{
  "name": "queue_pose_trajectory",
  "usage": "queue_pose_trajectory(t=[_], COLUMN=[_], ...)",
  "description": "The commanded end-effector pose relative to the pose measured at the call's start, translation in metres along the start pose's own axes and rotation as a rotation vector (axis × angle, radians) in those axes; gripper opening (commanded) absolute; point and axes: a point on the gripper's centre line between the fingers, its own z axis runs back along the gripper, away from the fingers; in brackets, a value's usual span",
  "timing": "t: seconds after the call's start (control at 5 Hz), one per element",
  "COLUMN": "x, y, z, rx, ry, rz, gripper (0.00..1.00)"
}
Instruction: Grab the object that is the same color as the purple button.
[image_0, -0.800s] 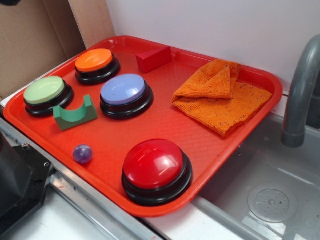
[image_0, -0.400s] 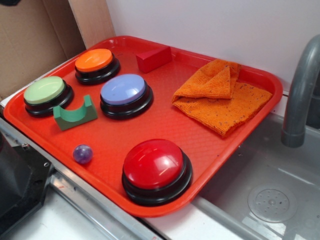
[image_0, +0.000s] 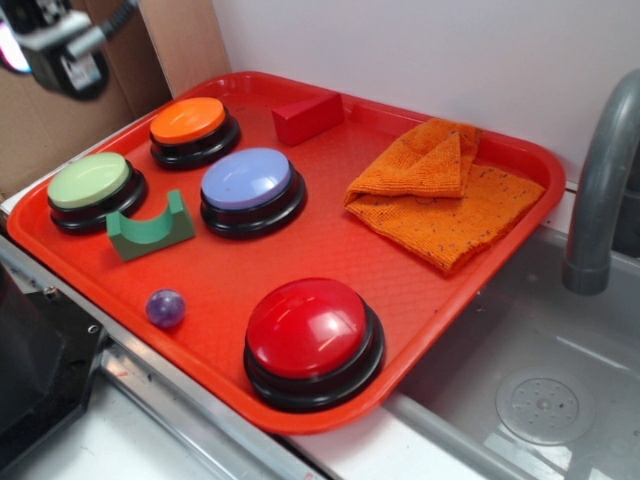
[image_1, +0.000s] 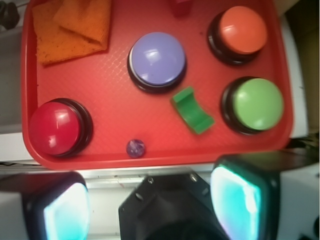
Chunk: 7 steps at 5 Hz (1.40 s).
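Note:
The small translucent purple ball lies near the front edge of the red tray, left of the big red button. The wrist view shows the ball just above my fingers. The purple button, lavender-blue domed on a black base, stands mid-tray and also shows in the wrist view. My gripper hangs high at the top left, far above the ball. In the wrist view my gripper is open and empty, its pads wide apart.
On the tray: a green arch block, a light green button, an orange button, a big red button, a red block, an orange cloth. A grey faucet and a sink are at the right. A black base stands front left.
My gripper has come into the exterior view at the top left. The ball, buttons and other things on the tray have not moved.

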Motion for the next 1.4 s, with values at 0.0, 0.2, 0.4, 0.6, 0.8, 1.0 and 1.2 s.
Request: queue_pose_trajectory(t=[0.0, 0.2, 0.4, 0.6, 0.8, 1.0, 1.2], x=[0.000, -0.007, -0.011, -0.014, -0.015, -0.015, -0.016], y=[0.005, 0.004, 0.000, -0.004, -0.011, -0.014, -0.015], z=[-0.054, -0.080, -0.098, -0.121, -0.142, -0.156, -0.165], rx=[0.033, 0.029, 0.030, 0.043, 0.026, 0.028, 0.016], ry=[0.054, 0.086, 0.100, 0.103, 0.081, 0.080, 0.090], rz=[0.071, 0.064, 0.069, 0.035, -0.009, -0.023, -0.029], gripper=[1.00, 1.00, 1.00, 1.00, 1.00, 1.00, 1.00])
